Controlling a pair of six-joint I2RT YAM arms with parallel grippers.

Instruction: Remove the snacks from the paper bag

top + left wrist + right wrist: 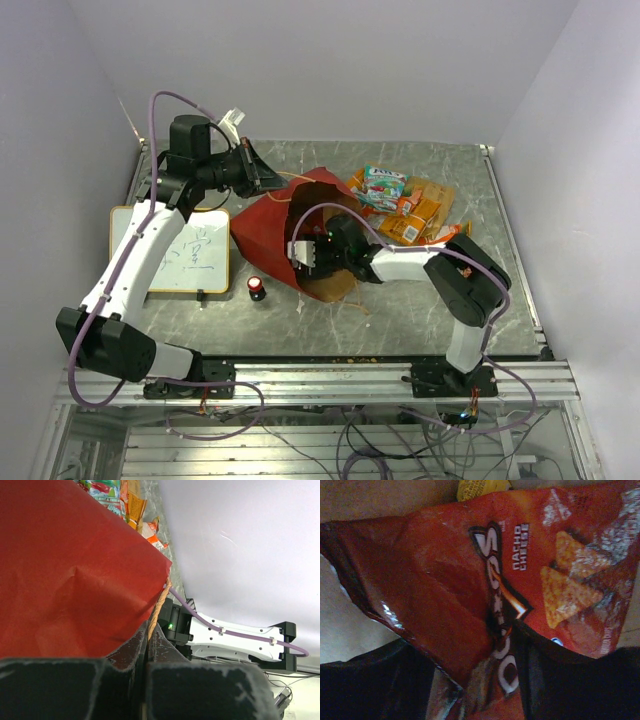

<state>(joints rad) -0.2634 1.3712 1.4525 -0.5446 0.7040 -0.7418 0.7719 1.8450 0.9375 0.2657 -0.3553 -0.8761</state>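
Observation:
The red paper bag [270, 225] lies on its side, its brown mouth toward the right. My left gripper [262, 172] is shut on the bag's twisted cord handle [159, 604] at the far end; in the left wrist view the jaws [145, 647] pinch the cord beside the red paper [75, 570]. My right gripper [312, 256] reaches into the bag's mouth. In the right wrist view it [506, 647] is closing on a red nacho cheese chip bag [485, 575] inside the brown interior [370, 500]. Other snacks [400, 200] lie on the table right of the bag, among them a green-teal box pack [385, 183].
A white board with writing [190, 250] lies left of the bag. A small red-and-black cylinder [257, 289] stands near the bag's front left. A yellow packet [482, 487] lies deeper in the bag. Walls enclose the table at the back and sides.

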